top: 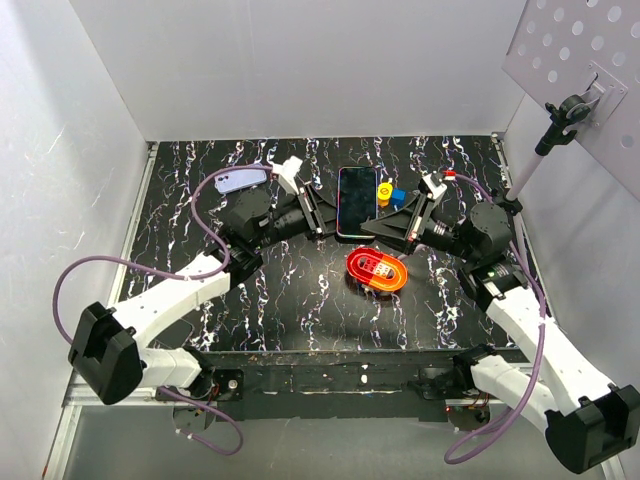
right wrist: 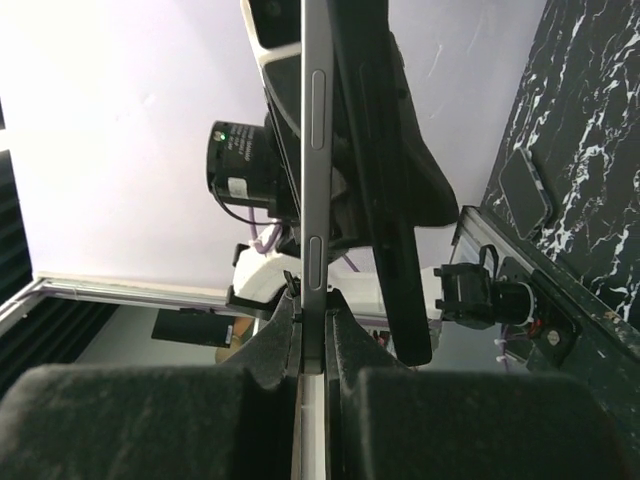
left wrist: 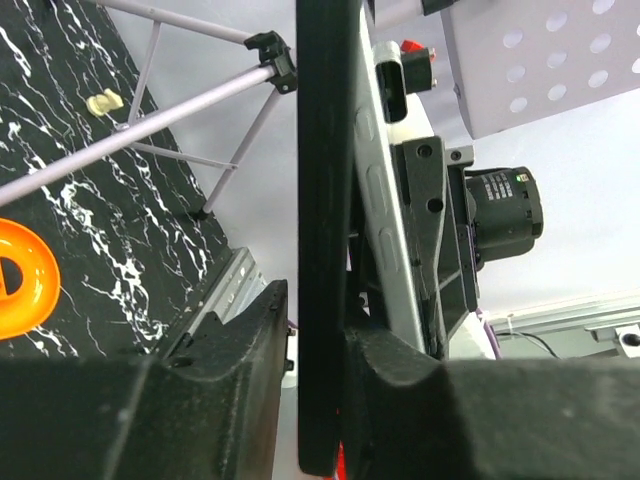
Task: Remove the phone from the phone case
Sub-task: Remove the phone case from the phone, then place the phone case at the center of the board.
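Observation:
The phone (top: 356,200) hangs in the air between both arms, its dark screen facing up in the top view. My right gripper (right wrist: 312,340) is shut on the phone's silver edge (right wrist: 315,150). The black phone case (right wrist: 385,200) stands peeled away from that edge on one side. My left gripper (left wrist: 320,320) straddles the black case (left wrist: 322,250). The case rests against one finger, and a thin gap shows between it and the other finger (left wrist: 262,330). The phone's silver side (left wrist: 385,200) lies just behind the case.
A red-orange oval object (top: 377,269) lies on the black marbled table below the phone. A lavender phone (top: 241,180) lies at the back left. Small yellow (top: 383,190) and blue (top: 398,196) blocks sit to the right of the phone. A camera stand (top: 545,140) rises at the back right.

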Robot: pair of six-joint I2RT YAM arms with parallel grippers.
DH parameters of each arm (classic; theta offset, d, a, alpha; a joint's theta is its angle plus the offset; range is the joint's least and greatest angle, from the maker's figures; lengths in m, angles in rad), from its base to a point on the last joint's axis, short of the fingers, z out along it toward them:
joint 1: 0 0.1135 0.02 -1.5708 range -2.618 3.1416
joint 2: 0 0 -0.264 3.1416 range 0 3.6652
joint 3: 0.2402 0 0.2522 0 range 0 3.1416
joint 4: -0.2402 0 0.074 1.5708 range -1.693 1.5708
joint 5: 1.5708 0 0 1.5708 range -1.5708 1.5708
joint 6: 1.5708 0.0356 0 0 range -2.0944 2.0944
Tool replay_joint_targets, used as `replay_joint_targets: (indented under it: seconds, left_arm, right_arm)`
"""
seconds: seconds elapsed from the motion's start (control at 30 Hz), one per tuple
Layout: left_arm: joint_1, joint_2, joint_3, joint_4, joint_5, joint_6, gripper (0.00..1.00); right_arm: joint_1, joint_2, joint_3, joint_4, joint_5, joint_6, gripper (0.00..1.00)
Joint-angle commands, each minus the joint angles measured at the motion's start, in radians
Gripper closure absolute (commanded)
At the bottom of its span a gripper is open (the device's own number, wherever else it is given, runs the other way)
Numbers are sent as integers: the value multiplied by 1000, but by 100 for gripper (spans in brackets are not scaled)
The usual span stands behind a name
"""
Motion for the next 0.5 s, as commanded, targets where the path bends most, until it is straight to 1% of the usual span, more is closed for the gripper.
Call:
replay_joint_targets:
  seconds: [0.0,0.1,0.2,0.23,0.27,0.33,0.4,0.47]
  left_arm:
    - [54,-1,74,-24,-7,6,83]
    - [128,-30,65,-174,-62,5,100]
    - [230,-83,7,-321,-166,-49,100]
    - [269,-103,-19,-384,-189,-82,100]
    - [318,-122,-51,-404,-212,-115,100]
    - [379,-156,-100,-468,-276,-174,100]
    - [427,-182,-140,-531,-394,-190,100]
    - [456,-199,-168,-596,-581,-199,100]
  right_arm:
    - [10,-58,10,9,-40,-88,99]
    - [15,-85,45,-167,-19,-212,99]
    - [30,-97,64,-277,0,-292,99]
    - [36,-99,56,-278,-2,-301,99]
    - [42,-102,47,-274,-3,-301,99]
    - [49,-108,24,-271,1,-300,99]
    - [49,-116,13,-272,13,-303,99]
    - [49,-116,16,-284,21,-318,99]
